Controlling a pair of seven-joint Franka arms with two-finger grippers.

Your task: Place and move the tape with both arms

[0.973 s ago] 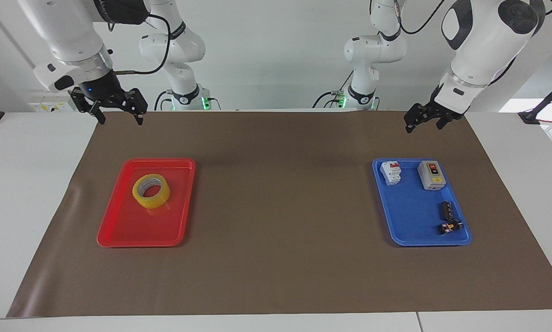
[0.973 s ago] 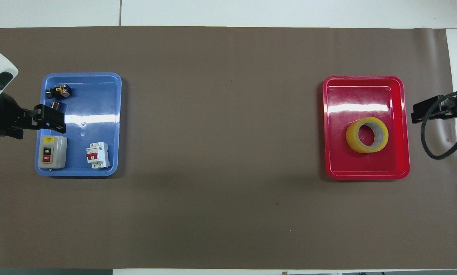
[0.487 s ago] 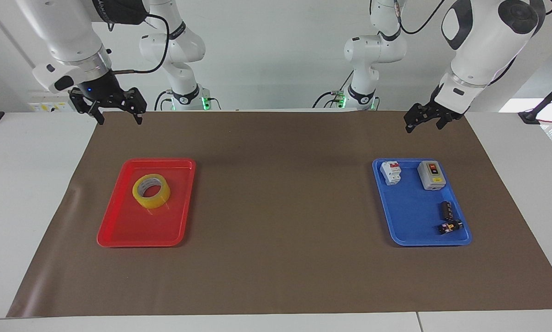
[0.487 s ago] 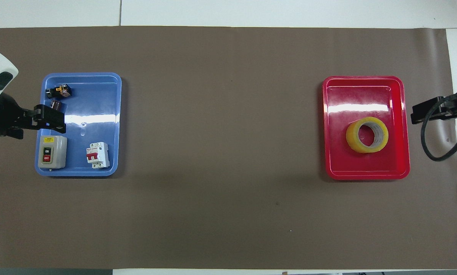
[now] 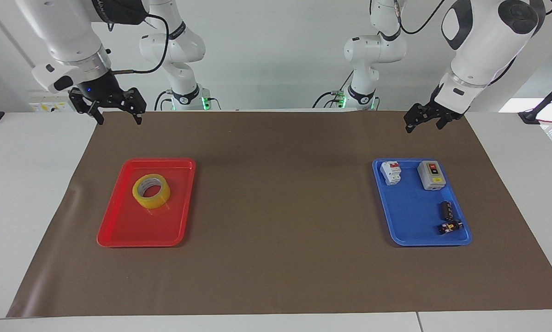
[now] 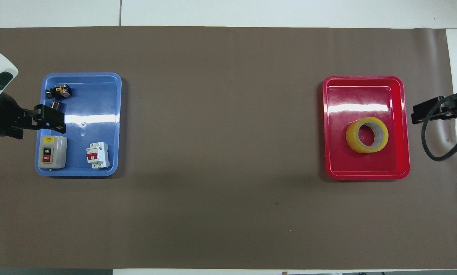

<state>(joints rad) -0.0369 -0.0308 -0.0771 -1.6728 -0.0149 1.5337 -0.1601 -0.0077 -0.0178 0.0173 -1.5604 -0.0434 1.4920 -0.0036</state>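
Note:
The yellow tape [image 5: 154, 199] lies flat in the red tray [image 5: 119, 223] toward the right arm's end of the table. It also shows in the overhead view [image 6: 351, 138], in the half of the red tray [image 6: 365, 91] nearer to the robots. My right gripper [image 5: 120, 118] hangs open and empty in the air over the mat's edge, apart from the tray. In the overhead view only its tip [image 6: 417, 111] shows beside the tray. My left gripper [image 5: 422, 124] hangs open and empty by the blue tray's edge [image 6: 52, 119].
A blue tray [image 5: 414, 216] toward the left arm's end holds a white and red breaker [image 5: 390, 172], a grey on/off switch box [image 5: 431, 175] and two small dark parts [image 5: 447, 210]. A brown mat [image 5: 280, 207] covers the table. Two smaller white arms stand by the mat's edge at the robots' end.
My right gripper has drifted slightly sideways. The tape, the trays and the left arm have not moved.

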